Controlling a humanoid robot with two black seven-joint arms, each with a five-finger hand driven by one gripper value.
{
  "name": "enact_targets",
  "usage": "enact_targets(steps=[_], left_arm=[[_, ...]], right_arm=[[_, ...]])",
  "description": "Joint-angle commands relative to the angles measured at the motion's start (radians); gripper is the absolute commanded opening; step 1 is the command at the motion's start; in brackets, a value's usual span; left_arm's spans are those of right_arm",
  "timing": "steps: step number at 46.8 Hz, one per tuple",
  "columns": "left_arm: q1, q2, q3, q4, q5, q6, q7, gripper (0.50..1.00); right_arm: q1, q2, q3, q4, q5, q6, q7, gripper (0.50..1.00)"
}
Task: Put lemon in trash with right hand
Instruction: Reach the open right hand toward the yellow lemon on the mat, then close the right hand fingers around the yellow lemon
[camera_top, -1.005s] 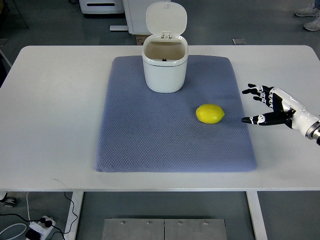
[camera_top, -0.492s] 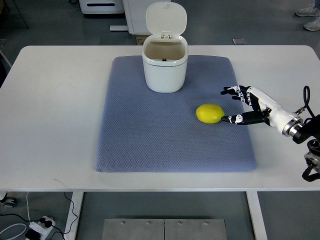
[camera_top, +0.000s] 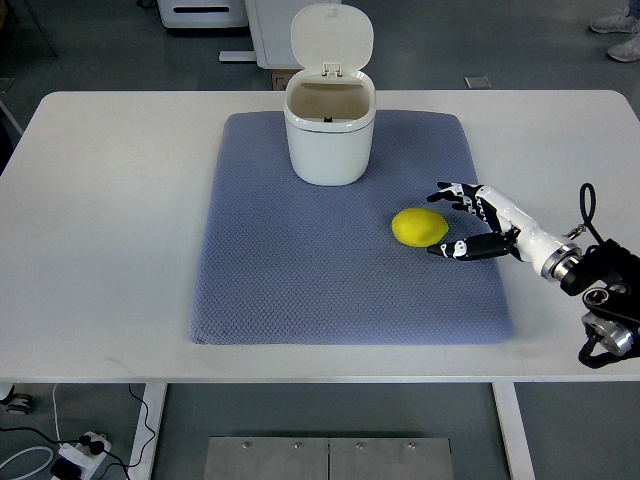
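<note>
From my seat I saw the lemon (camera_top: 419, 227) lying on the grey-blue mat (camera_top: 300, 280), right of the mat's middle and nearer me than the bin (camera_top: 330, 140). The bin stood upright on the far part of the mat, its flip lid (camera_top: 332, 36) tipped back and the mouth open. The lemon and bin were well apart. The right hand (camera_top: 470, 218) reached in from the right edge, low over the mat's right side, with its fingers (camera_top: 452, 190) spread and holding nothing. The fingertips curved toward the lemon's far right side, and the thumb (camera_top: 452, 249) pointed at its near right side, so the fruit sat just beside the open span of the hand. I could not tell whether any tip touched the peel. The white forearm (camera_top: 530, 237) ran back to a dark wrist joint (camera_top: 600, 290) with a looped cable over the bare white table (camera_top: 110, 230). The mat lay flat on the table. Beyond the table's far edge was grey floor and the base of some white equipment.
</note>
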Motion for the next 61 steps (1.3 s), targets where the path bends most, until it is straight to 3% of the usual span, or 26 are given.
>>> enact_targets(steps=[1,24,29,34,43,54,61], left_arm=[[0.000,0.000,0.000,0.000,0.000,0.000,0.000,1.000],[0.000,0.000,0.000,0.000,0.000,0.000,0.000,1.000],[0.000,0.000,0.000,0.000,0.000,0.000,0.000,1.000],[0.000,0.000,0.000,0.001,0.000,0.000,0.000,1.000],[0.000,0.000,0.000,0.000,0.000,0.000,0.000,1.000],[0.000,0.000,0.000,0.000,0.000,0.000,0.000,1.000],[0.000,0.000,0.000,0.000,0.000,0.000,0.000,1.000]], right_arm=[[0.002,0.011,-0.005,-0.010,-0.001,-0.003,-0.001,0.960],[0.045,0.074,-0.073,-0.056,-0.002,-0.041,-0.001,0.945],[0.045,0.074,-0.073,-0.057,-0.002,-0.041,-0.001,0.893],[0.048,0.074,-0.080,-0.057,-0.002,-0.041,0.001,0.797],[0.059,0.078,-0.091,-0.057,-0.002,-0.041,-0.001,0.747],[0.067,0.087,-0.091,-0.054,0.002,-0.039,-0.001,0.510],[0.068,0.086,-0.091,-0.051,0.004,-0.039,-0.001,0.500]])
